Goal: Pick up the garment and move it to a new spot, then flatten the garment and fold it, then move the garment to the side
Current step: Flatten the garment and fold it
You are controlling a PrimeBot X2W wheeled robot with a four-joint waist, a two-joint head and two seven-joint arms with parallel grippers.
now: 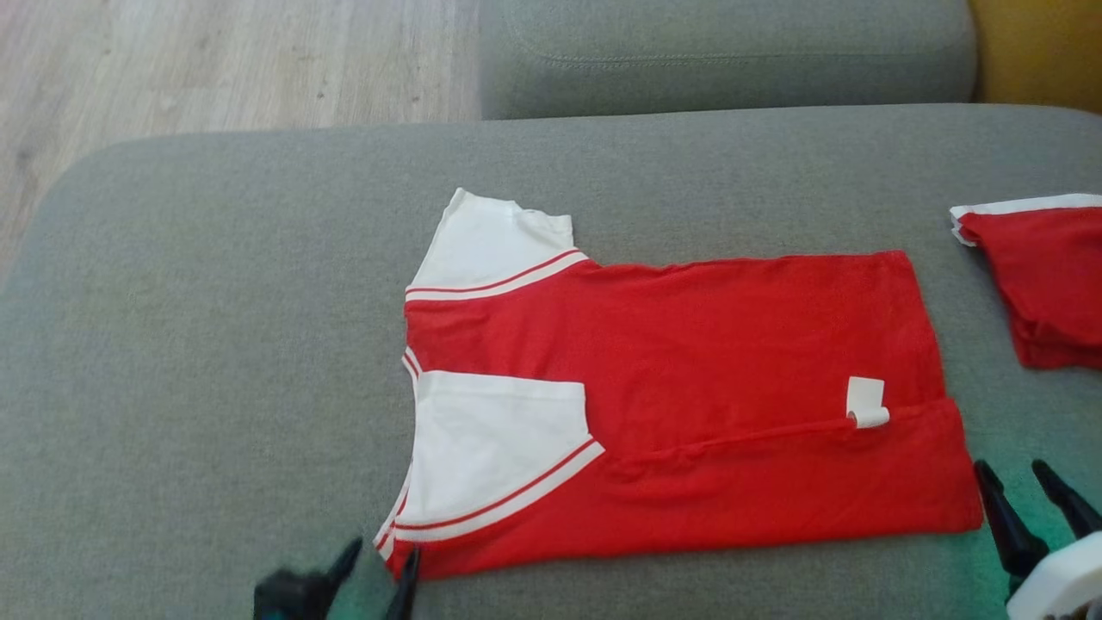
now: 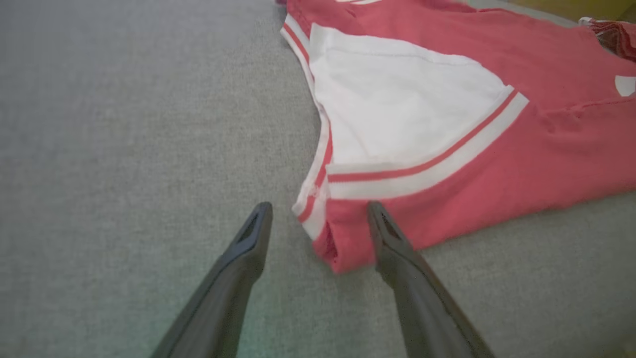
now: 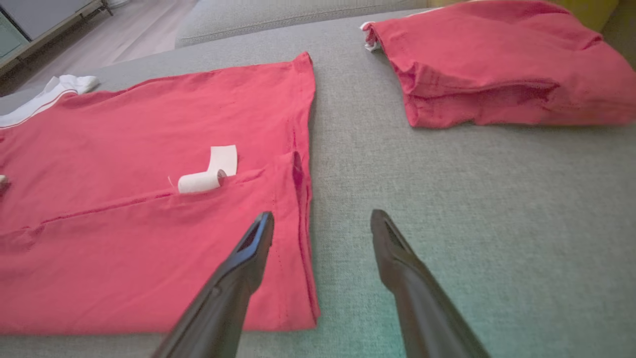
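Left fingers [image 2: 246, 258] and right fingers [image 3: 248, 256] spread wide, empty, at garment [image 1: 689, 344] edges

The folded red garment [image 1: 1046, 280] runs off the head view's right edge, and the left gripper [image 1: 385, 551] is blurred, cut by the bottom edge.

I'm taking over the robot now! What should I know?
Left gripper: open, empty, at the near collar-end corner of the red T-shirt with white sleeves.
Right gripper: open, empty, beside its near hem corner.
Shirt lies flat on the grey fabric cushion; a folded red garment sits to its right.
Done: near side folded in.
To do: fold far side, fold up, move aside.
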